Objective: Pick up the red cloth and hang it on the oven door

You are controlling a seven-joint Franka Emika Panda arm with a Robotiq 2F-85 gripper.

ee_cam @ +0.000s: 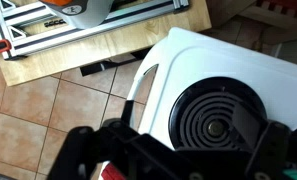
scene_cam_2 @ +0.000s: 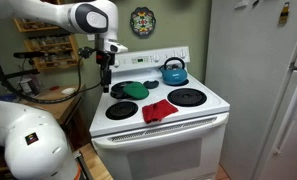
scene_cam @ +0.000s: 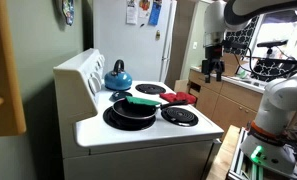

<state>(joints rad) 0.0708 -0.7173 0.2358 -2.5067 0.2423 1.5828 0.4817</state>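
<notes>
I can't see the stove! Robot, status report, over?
Hand open, empty, high over the stove edge. Red cloth on the stove top, untouched. Oven door bare. Pan behind, not blocking.

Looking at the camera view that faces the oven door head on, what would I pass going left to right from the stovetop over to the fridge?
Green flat utensil → red cloth → bare front burner → refrigerator. The blue kettle overlaps the cloth sideways, so it is left out.

On the stove [scene_cam_2: 217, 101], the cloth [scene_cam_2: 158, 110] lies in front, kettle [scene_cam_2: 173, 72] behind.
</notes>
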